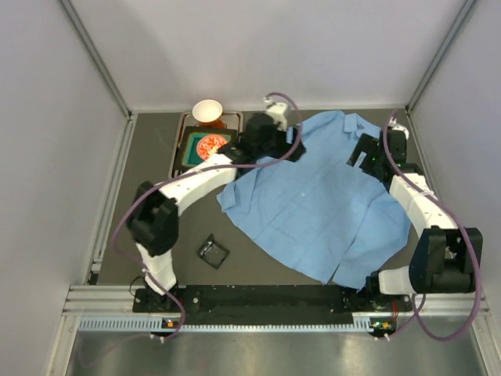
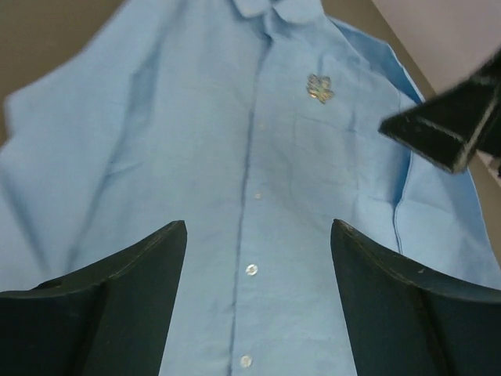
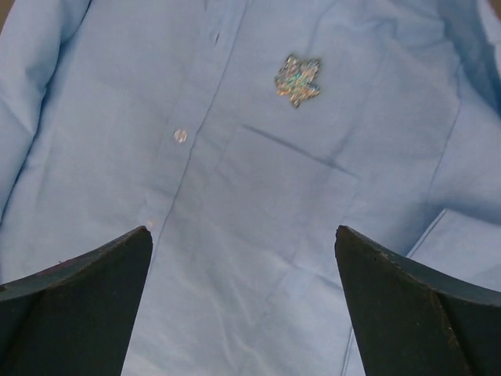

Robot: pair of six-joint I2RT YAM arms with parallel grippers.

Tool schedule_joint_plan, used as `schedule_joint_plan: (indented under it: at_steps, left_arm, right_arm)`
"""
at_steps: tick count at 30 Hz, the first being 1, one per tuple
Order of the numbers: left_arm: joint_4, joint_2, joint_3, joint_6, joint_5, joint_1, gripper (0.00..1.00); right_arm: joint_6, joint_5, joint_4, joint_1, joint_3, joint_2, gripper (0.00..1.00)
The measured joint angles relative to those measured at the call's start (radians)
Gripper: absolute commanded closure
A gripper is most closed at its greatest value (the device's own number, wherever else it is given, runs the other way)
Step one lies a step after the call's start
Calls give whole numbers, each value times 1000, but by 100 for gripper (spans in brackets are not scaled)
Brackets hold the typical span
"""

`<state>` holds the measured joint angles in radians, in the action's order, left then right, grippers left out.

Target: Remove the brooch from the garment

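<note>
1. Lying spread over the dark tabletop (image 1: 258, 262), the large light blue collared long-sleeved shirt of thin wrinkled fabric (image 1: 313, 204) is shown whole only in the top external view. The tiny dull silver-gold metallic brooch of irregular outline (image 3: 297, 80) cannot be made out there.
2. The brooch is shown clearly in both wrist views. It is pinned on the shirt's chest, just above the top seam of a pocket and beside the buttoned placket.
3. In the left wrist view are the collar, at the top edge, and one dark finger (image 2: 450, 129) of the right gripper (image 1: 360, 155), at the right edge, seen.
4. Bare tabletop is left along the shirt's left and near edges. A small dark square box (image 1: 213, 251) lies there, apart from the fabric.
5. A dark tray (image 1: 178, 149) is set in the far left corner. It carries a white cup (image 1: 207, 111) and a green plate (image 1: 205, 146), close beside the left arm's forearm.
6. The workspace is closed in by pale walls (image 1: 47, 157) on the left, far and right sides. The shirt's right edge lies beside the right arm.
7. The left gripper (image 2: 258, 227) is spread wide over the placket. Nothing is held, and contact with the fabric cannot be told.
8. The right gripper is likewise spread wide and empty, with the brooch lying beyond its fingertips.
</note>
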<state>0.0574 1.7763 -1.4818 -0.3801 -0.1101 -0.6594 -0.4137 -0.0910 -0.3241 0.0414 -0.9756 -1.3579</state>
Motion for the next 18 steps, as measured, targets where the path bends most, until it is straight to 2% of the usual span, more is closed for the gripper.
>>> schedule_joint_plan:
  at_steps: [3,5,8,11,12,15,18]
  left_arm:
    - [7,158,-140,44,26,-101,34]
    - [-2,249,-220,52,25,-143,36]
    - [-26,382,-338,46,17,-172,41]
    - [-48,534,-490,23,-6,-177,49]
    - [-56,589,-552,8,-12,-177,50]
    - [-83,742,-718,-27,-37,-177,50]
    - [-119,821,-762,-55,-56,-177,47]
  right_arm:
    - [-7,3,58,-65,-2,-31,6]
    - [-18,8,77,-104,-6,-70,12]
    - [-36,-11,84,-149,-20,-132,16]
    - [-36,-26,84,-165,-49,-190,28]
    - [-36,-30,85,-168,-63,-209,33]
    - [-50,-30,95,-171,-114,-269,35]
    - [-97,-24,116,-176,-146,-313,37]
